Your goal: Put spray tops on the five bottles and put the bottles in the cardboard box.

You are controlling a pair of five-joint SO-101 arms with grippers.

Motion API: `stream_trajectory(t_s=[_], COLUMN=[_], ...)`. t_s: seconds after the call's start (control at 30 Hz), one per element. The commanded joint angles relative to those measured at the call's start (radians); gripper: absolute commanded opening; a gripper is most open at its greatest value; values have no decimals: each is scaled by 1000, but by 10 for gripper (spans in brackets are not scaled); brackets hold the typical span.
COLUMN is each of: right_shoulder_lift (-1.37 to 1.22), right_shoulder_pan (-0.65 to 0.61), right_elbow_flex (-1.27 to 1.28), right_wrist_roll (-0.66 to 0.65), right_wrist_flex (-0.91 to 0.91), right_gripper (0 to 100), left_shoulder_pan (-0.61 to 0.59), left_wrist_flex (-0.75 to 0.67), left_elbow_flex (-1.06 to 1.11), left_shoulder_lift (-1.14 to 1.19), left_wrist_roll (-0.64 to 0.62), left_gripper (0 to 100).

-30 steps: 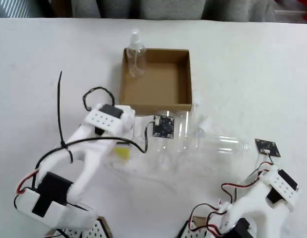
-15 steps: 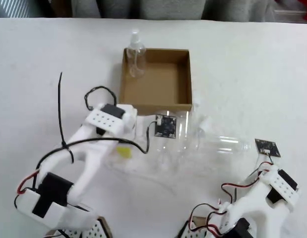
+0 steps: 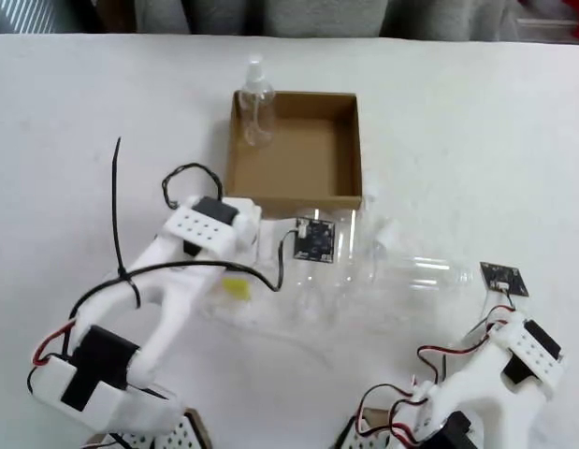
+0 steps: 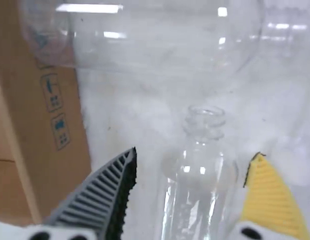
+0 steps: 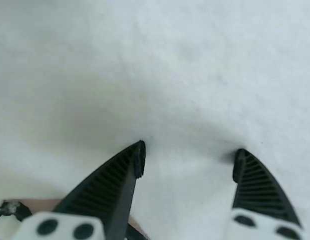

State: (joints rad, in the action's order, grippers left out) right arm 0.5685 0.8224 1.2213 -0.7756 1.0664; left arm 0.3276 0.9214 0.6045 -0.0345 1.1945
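Observation:
A cardboard box (image 3: 294,154) stands open at the table's middle. One clear bottle with a spray top (image 3: 256,108) stands upright in its far left corner. Several clear bottles (image 3: 364,271) without tops lie in front of the box. My left gripper (image 4: 195,155) is open, its grey finger (image 4: 109,195) and yellow finger (image 4: 265,195) either side of an uncapped bottle (image 4: 200,175) whose neck points away. From above, the left gripper (image 3: 235,285) sits at the left end of the bottle pile. My right gripper (image 5: 190,149) is open over bare white table.
Another clear bottle (image 4: 144,35) lies crosswise beyond the uncapped one, beside the box wall (image 4: 34,125). A black cable tie (image 3: 113,206) sticks up from the left arm. The right arm (image 3: 513,360) rests at the front right corner.
The left arm has edged slightly to the right, toward the lying bottles. The right arm has kept still.

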Motion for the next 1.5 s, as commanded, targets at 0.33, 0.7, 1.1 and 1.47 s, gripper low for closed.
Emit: stream_trajectory(t_s=[0.33, 0.7, 1.1, 1.47], right_shoulder_lift=[-7, -7, -7, -7], right_shoulder_pan=[5, 7, 7, 7], right_elbow_flex=[15, 15, 15, 15], right_wrist_roll=[-23, -23, -23, -23], right_wrist_flex=[-38, -38, -38, -38], right_gripper=[262, 262, 262, 262], left_shoulder_pan=[13, -42, -48, -42], left_wrist_flex=[-43, -83, -11, 3], left_elbow_flex=[25, 26, -132, -130], left_shoulder_lift=[-50, -48, 156, 162], left_wrist_roll=[-12, -6, -12, -5], left_gripper=[347, 347, 347, 170])
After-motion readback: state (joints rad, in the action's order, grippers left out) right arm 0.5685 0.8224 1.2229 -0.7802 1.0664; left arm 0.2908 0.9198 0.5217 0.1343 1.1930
